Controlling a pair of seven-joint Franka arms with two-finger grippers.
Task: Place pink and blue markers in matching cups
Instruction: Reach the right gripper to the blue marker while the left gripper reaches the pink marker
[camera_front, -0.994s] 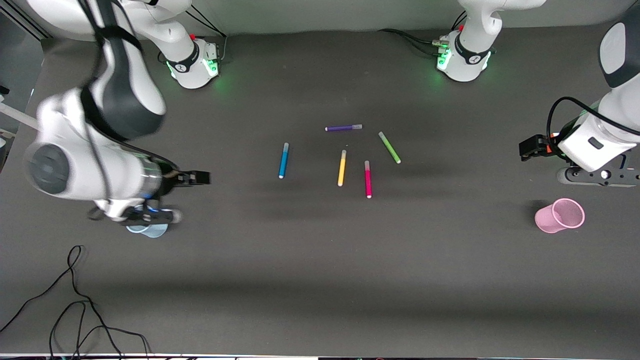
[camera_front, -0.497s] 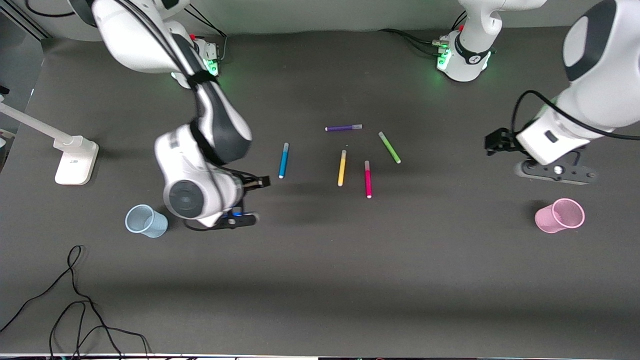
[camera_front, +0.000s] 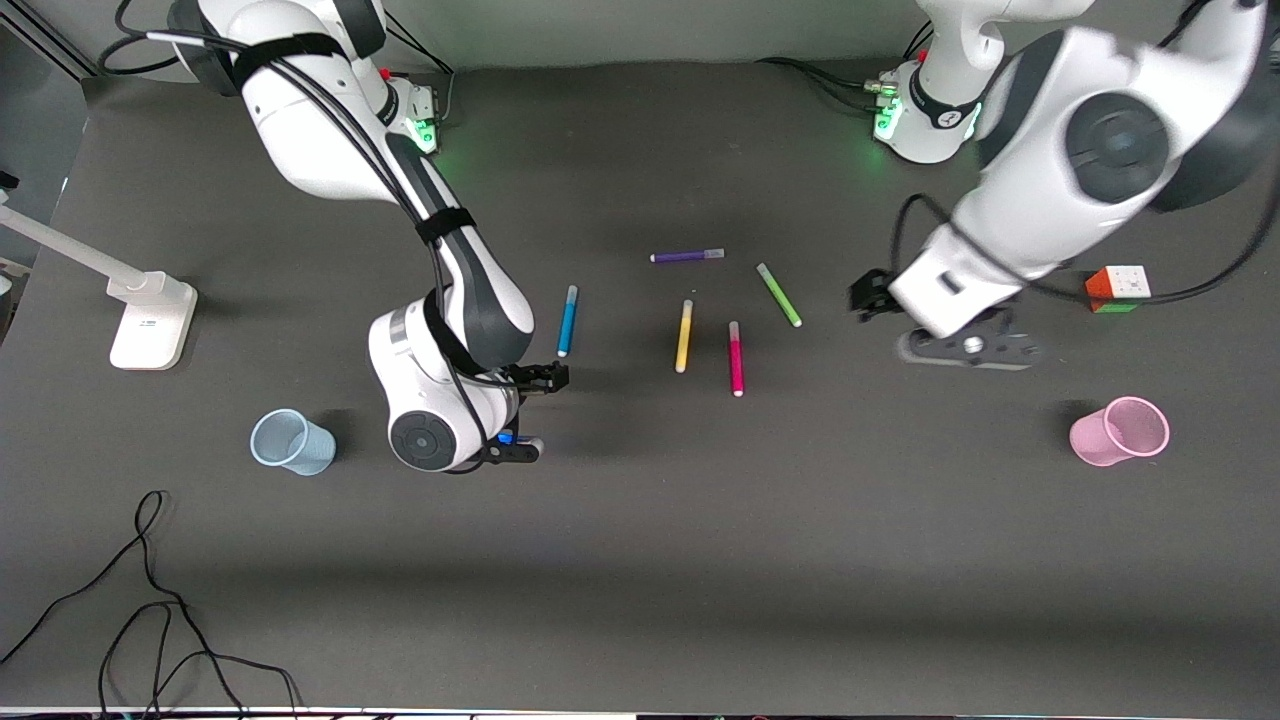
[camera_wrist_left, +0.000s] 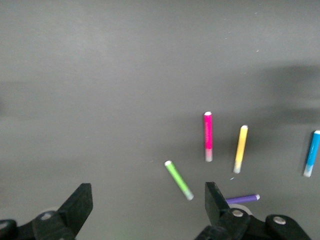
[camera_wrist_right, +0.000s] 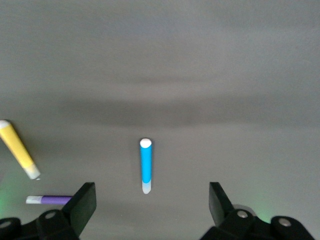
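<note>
Right hand (camera_front: 556, 377) wide, beside blue marker (camera_front: 567, 321); left hand (camera_front: 862, 297) wide, near green pen (camera_front: 779, 295): risk of grasping the wrong pen.

A high front camera is looking down across the table (camera_front: 640, 560) at both bases, while both wrist cameras are facing the pens, sharing the blue marker (camera_front: 567, 321).

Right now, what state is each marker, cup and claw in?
Slim blue felt-tip marker: lying flat on the table, untouched.
Slim magenta-pink felt-tip marker: lying flat, untouched.
Pale blue translucent plastic cup: upright, empty.
Pink translucent plastic cup: upright, empty.
Yellow pen, green pen, purple pen: lying flat.
Right claw: open, holding nothing, beside the blue marker.
Left claw: open, holding nothing, near the green pen.
</note>
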